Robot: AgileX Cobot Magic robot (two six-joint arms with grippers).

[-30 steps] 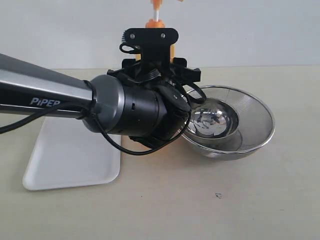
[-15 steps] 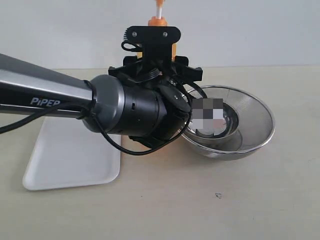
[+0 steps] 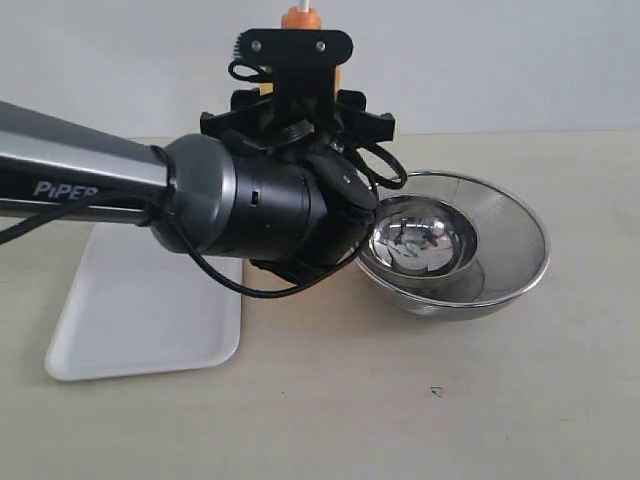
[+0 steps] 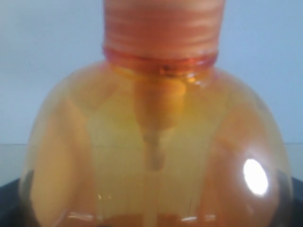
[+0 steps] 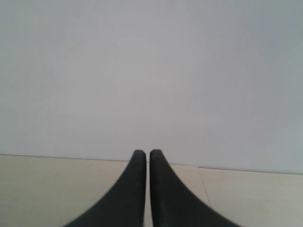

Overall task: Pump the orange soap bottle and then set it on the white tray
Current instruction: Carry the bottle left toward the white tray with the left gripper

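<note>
The orange soap bottle (image 4: 156, 142) fills the left wrist view, its translucent shoulder and ribbed collar close to the camera. In the exterior view its collar (image 3: 302, 16) and a bit of white stem show at the top edge above the black wrist (image 3: 260, 210), and slivers of its body beside the wrist; the pump head is out of frame. My left gripper (image 4: 151, 213) is shut on the bottle, and dark finger edges (image 4: 9, 201) show at its sides. The bottle hangs above the table between tray and bowls. The white tray (image 3: 130, 320) lies flat on the left. My right gripper (image 5: 147, 155) is shut and holds nothing, facing a bare wall.
A steel mesh bowl (image 3: 510, 235) with a smaller shiny steel bowl (image 3: 420, 240) inside it stands right of the arm. The left arm's grey link (image 3: 70, 180) reaches over the tray's far part. A small dark speck (image 3: 436, 391) lies on the table in front.
The left arm has risen and shifted a little left with the bottle in its grip; the pump head has left the top of the exterior view, and a bit of white stem still shows.
</note>
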